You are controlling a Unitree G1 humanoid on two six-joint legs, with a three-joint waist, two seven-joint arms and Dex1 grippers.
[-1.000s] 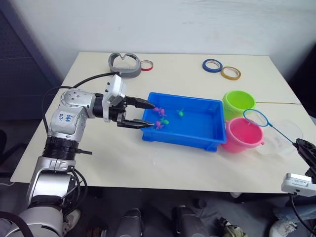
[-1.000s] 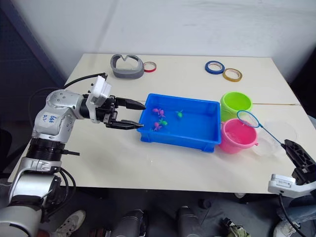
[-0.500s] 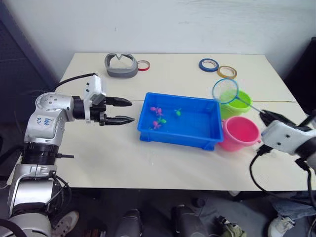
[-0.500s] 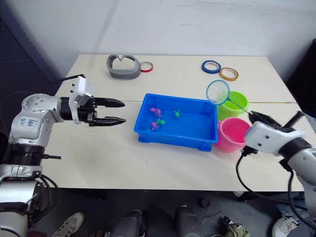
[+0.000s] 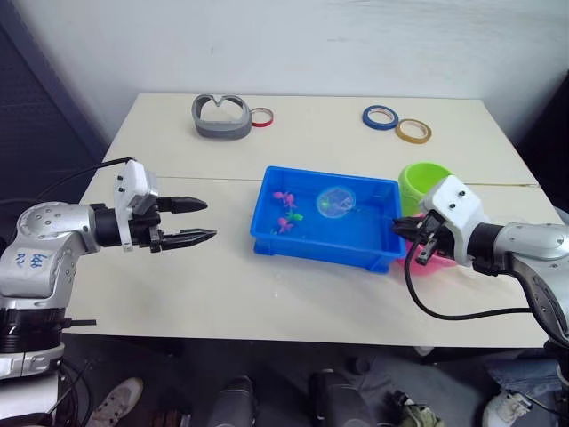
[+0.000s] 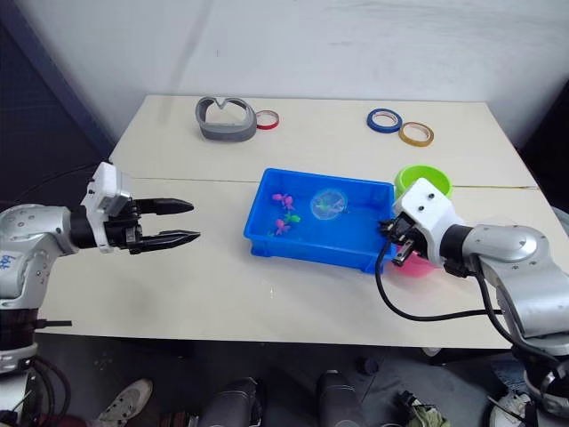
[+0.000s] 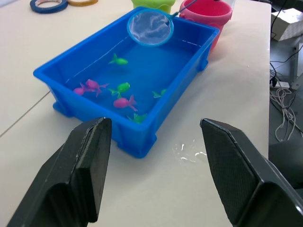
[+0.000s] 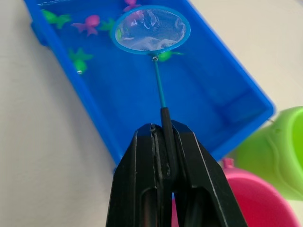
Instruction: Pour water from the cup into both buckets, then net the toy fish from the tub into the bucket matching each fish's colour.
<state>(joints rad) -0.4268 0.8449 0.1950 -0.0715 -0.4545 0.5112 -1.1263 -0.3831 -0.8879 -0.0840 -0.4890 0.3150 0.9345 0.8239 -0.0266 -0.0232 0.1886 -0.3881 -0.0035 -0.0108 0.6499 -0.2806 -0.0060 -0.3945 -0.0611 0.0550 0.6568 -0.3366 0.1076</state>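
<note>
Hanging over the blue tub [image 5: 373, 253], the net [image 8: 151, 30] has its hoop above the water near a green fish [image 8: 166, 56], its thin handle running back toward the tub's right end into the right gripper [image 8: 164, 130], whose fingers are clamped on it. The right wrist view shows that pinch; the head views show the pink bucket [image 6: 411, 266] and green bucket [image 5: 421, 182] beside the tub. The left gripper [image 5: 198, 221] hovers spread wide over the table [image 5: 311, 133], left of the tub.

Bare table [image 5: 222, 276] between left hand [image 5: 197, 221] and tub [image 5: 311, 252]; net [image 5: 336, 202] over tub's right half
</note>
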